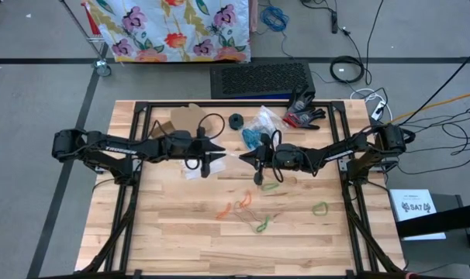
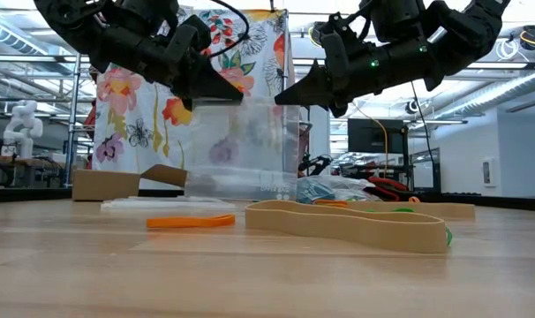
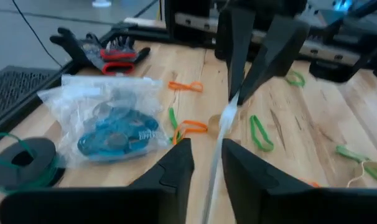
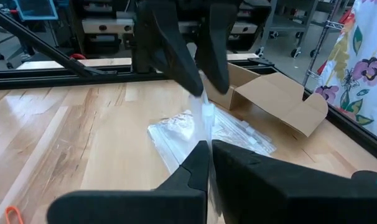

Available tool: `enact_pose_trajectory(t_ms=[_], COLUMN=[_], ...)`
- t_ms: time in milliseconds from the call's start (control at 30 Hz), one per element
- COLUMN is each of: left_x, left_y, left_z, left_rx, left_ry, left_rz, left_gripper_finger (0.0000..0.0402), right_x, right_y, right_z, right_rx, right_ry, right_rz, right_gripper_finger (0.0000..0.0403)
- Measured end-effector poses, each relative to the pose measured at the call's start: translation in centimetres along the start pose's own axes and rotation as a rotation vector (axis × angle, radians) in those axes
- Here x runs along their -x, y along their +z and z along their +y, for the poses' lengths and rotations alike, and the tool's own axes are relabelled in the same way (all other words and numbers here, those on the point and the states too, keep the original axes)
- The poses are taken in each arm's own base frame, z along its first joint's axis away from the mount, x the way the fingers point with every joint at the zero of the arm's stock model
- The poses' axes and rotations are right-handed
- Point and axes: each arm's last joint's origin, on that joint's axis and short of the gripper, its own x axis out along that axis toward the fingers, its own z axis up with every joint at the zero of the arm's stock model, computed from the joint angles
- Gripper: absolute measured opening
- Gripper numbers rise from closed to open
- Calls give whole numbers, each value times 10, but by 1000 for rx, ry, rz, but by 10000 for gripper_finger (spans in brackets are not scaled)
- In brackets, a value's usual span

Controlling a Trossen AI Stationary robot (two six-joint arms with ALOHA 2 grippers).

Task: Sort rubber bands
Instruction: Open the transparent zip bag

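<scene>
Both grippers meet over the table's middle, the right one shut on a clear plastic bag that hangs between them: left gripper on one side, right gripper on the other. Loose rubber bands lie on the wood on the near side of them: green ones and orange ones. The low view shows a tan band and an orange band close to the camera. A second clear bag holding blue bands lies on the far side. My left gripper, partly open, has the clear bag's upper edge between its two fingers, coming level from the table's left. The bag hangs below the fingers; whether its bottom touches the table I cannot tell. My right gripper pinches the opposite end of the bag's upper edge between its two fingers, coming level from the table's right. The upper edge runs straight across to the left gripper.
A pile of clear bags lies under the left gripper. On the far side sit an open cardboard box, a black spool with green wire and a black-and-red glove. Black frame rails border the table.
</scene>
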Motion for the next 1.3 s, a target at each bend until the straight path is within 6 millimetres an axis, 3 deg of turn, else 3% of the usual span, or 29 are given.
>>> enact_pose_trajectory(t_ms=[733, 1300], left_x=[0, 0], left_y=[7, 10], left_z=[-6, -11], left_rx=[-66, -90], left_ry=[-84, -101], left_rz=[-73, -109], left_gripper_finger=[107, 107], right_x=[0, -8], right_y=[8, 27], right_z=[2, 2], right_rx=[21, 65], right_ry=[76, 73], right_rz=[-76, -94], right_gripper_finger=[0, 0])
